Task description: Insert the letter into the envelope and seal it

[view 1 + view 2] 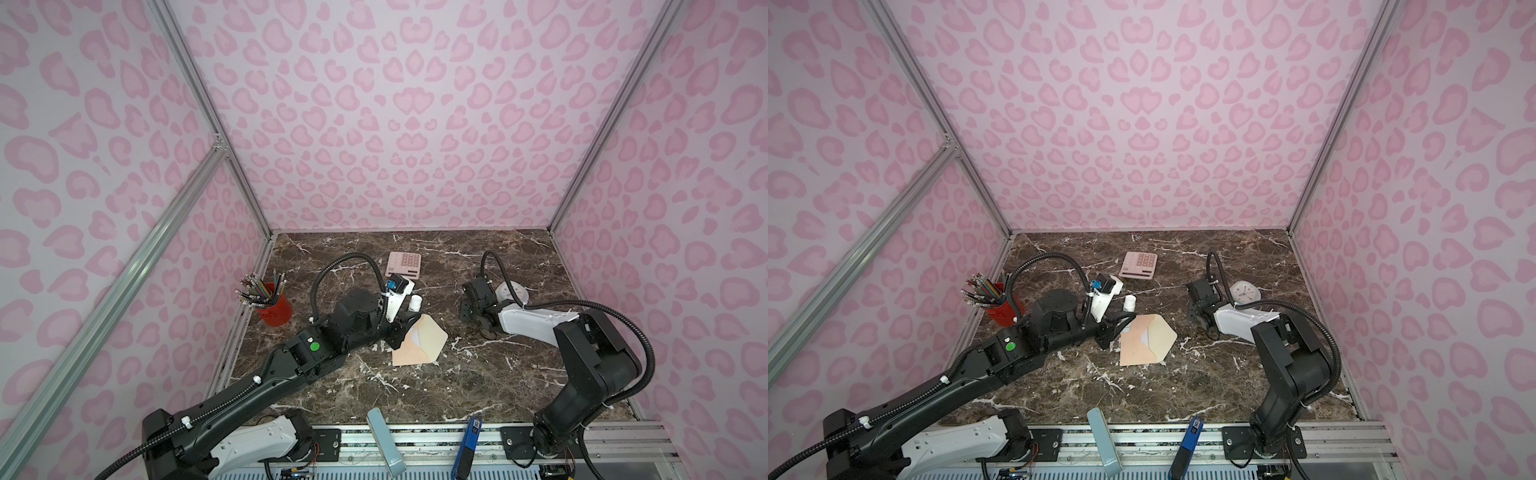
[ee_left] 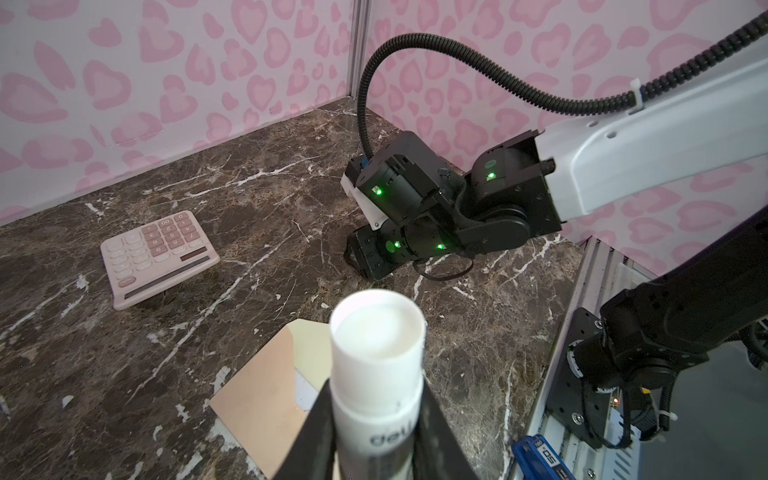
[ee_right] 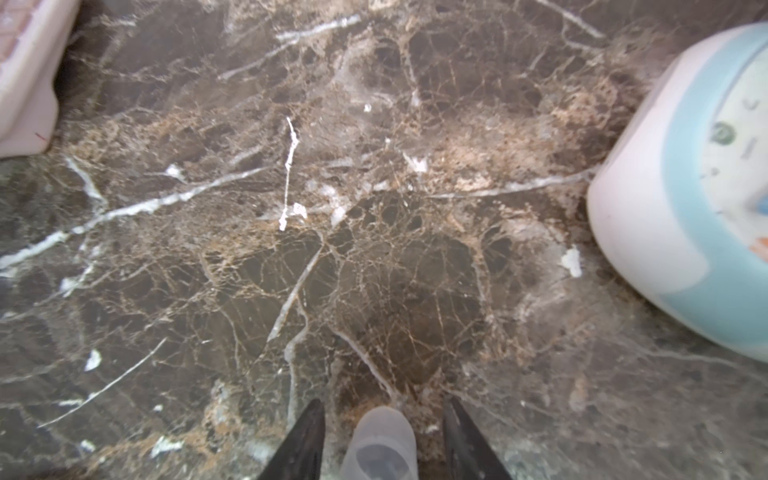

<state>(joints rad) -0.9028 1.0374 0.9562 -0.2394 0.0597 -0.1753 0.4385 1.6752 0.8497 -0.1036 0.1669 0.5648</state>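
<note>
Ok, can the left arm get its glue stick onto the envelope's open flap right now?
Probably yes. The left pincer holds the uncapped glue stick close by the envelope, whose flap lies open, cream side up; the right arm stands clear to the side.

Top views high, sharing whole table, wrist views close, right seemingly lowest

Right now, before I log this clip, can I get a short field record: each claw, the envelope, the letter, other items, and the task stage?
left claw: shut on the uncapped glue stick
right claw: open, with a translucent cap between its fingers
envelope: flat on the table, flap open, cream inner side up
letter: inside the envelope, only a white sliver shows
other items: pink calculator, red pencil cup, clock
task stage: letter in, flap not yet sealed
</note>
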